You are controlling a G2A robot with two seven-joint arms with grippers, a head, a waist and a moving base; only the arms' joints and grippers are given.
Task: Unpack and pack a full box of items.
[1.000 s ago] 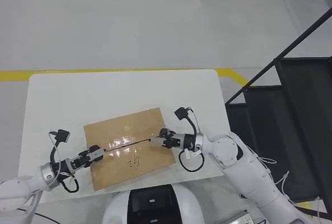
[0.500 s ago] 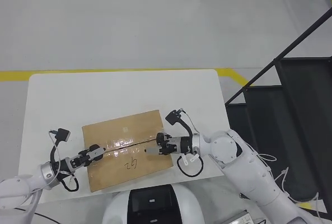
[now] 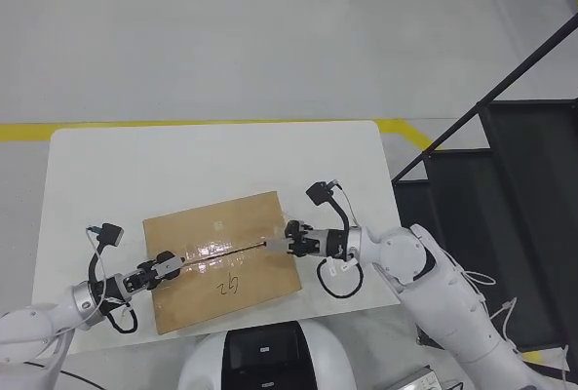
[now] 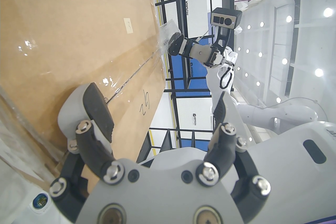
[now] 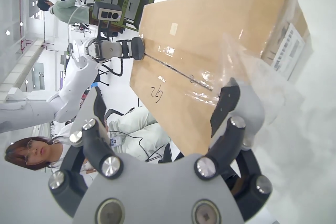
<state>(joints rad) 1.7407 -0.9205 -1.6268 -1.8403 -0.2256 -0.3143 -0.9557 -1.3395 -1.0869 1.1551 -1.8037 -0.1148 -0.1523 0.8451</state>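
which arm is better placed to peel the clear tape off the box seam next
Right, probably. The right gripper is open at the box end where a loose tape flap stands up beside its finger. The left gripper, also open, sits at the far end, where tape lies flat.

The box [image 3: 220, 255] lies on the table [image 3: 211, 156], left tool [image 3: 175, 262] at its left end, right tool [image 3: 277, 244] opposite.

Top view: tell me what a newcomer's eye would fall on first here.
A closed brown cardboard box lies slantwise on the white table, its centre seam sealed with shiny clear tape. The open left gripper and open right gripper sit at opposite ends of that seam, and a loose flap of the tape stands up by the right one.
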